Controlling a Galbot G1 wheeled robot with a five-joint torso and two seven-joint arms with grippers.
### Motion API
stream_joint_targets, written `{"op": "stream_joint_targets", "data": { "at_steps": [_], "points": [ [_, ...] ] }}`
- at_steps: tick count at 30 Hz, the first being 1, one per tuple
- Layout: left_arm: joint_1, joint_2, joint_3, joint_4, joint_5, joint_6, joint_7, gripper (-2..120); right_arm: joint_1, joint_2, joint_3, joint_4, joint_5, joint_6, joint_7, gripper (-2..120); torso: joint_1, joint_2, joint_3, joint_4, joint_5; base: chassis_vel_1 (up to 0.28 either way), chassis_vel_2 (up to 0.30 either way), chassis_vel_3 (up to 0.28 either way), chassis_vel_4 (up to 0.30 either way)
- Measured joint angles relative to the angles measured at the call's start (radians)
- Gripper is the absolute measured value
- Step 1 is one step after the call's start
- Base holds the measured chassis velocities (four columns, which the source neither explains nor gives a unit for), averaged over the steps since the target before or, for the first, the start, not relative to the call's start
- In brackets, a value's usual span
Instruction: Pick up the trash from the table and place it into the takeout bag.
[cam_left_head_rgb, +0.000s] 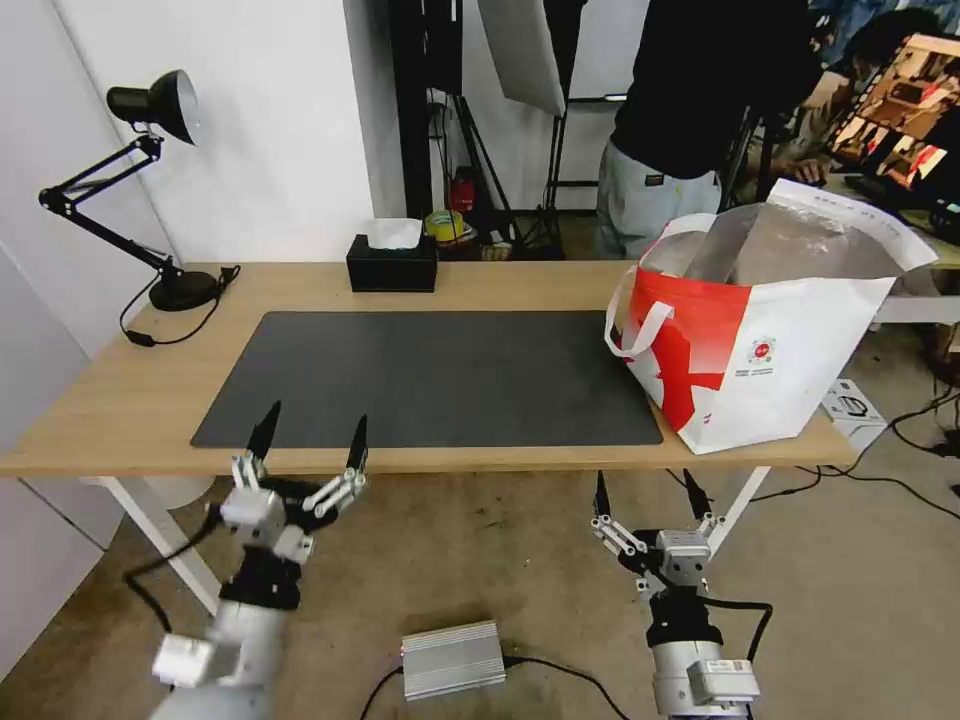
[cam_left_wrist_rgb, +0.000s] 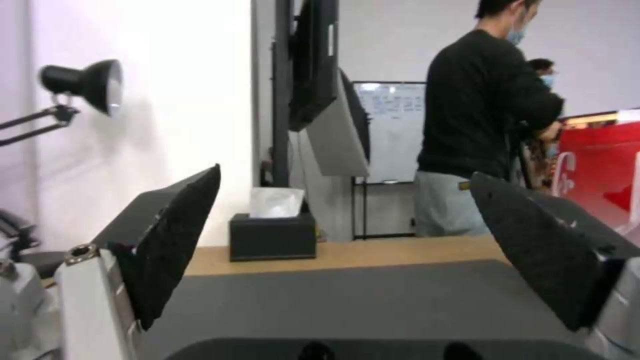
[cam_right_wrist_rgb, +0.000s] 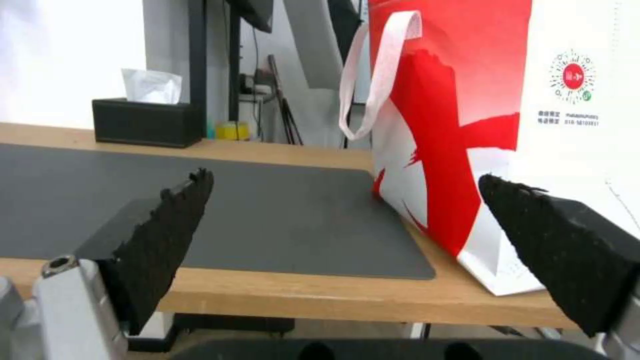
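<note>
The takeout bag (cam_left_head_rgb: 780, 340), white with a red panel and foil lining, stands open at the right end of the light-wood table (cam_left_head_rgb: 120, 400), partly on the dark grey mat (cam_left_head_rgb: 430, 375). The trash is out of view; the mat's surface is bare. My left gripper (cam_left_head_rgb: 316, 415) hovers open at the table's near edge, left of centre, with nothing between its fingers. Lower, in front of the table edge below the bag, my right gripper (cam_left_head_rgb: 644, 478) is open and holds nothing. The right wrist view has the bag (cam_right_wrist_rgb: 460, 100) close ahead past the open gripper (cam_right_wrist_rgb: 343, 175). The left wrist view looks across the mat (cam_left_wrist_rgb: 347, 305) through the open gripper (cam_left_wrist_rgb: 345, 175).
A black tissue box (cam_left_head_rgb: 392, 265) sits at the table's back edge and a black desk lamp (cam_left_head_rgb: 150, 105) at the back left. A person (cam_left_head_rgb: 680, 130) stands behind the table near the bag. A silver box (cam_left_head_rgb: 452, 658) with cables lies on the floor between my arms.
</note>
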Motion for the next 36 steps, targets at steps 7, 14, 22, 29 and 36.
{"op": "stream_joint_targets", "data": {
  "at_steps": [7, 14, 22, 29, 36],
  "points": [
    [0.065, -0.1, -0.033, 0.024, 0.137, -0.075, -0.001, 100, 0.0, 0.0, 0.0, 0.0, 0.0, 0.0, 0.0, 100, 0.0, 0.0, 0.0, 0.0001, -0.0001, 0.0, 0.0, 0.0, 0.0],
    [0.096, -0.196, -0.009, 0.068, 0.311, -0.149, -0.021, 100, 0.0, 0.0, 0.0, 0.0, 0.0, 0.0, 0.0, 100, 0.0, 0.0, 0.0, 0.0, -0.0002, 0.0, 0.0, 0.0, 0.0],
    [0.113, -0.241, 0.03, 0.117, 0.391, -0.176, -0.06, 100, 0.0, 0.0, 0.0, 0.0, 0.0, 0.0, 0.0, 100, 0.0, 0.0, 0.0, 0.0, -0.0003, 0.0, 0.0, 0.0, 0.0],
    [0.122, -0.26, 0.056, 0.131, 0.41, -0.176, -0.085, 100, 0.0, 0.0, 0.0, 0.0, 0.0, 0.0, 0.0, 100, 0.0, 0.0, 0.0, 0.0001, -0.0002, 0.0, 0.0, 0.0, 0.0],
    [0.111, -0.262, 0.065, 0.131, 0.412, -0.171, -0.11, 100, 0.0, 0.0, 0.0, 0.0, 0.0, 0.0, 0.0, 100, 0.0, 0.0, 0.0, 0.0001, -0.0002, 0.0, 0.0, 0.0, 0.0]
  ]
}}
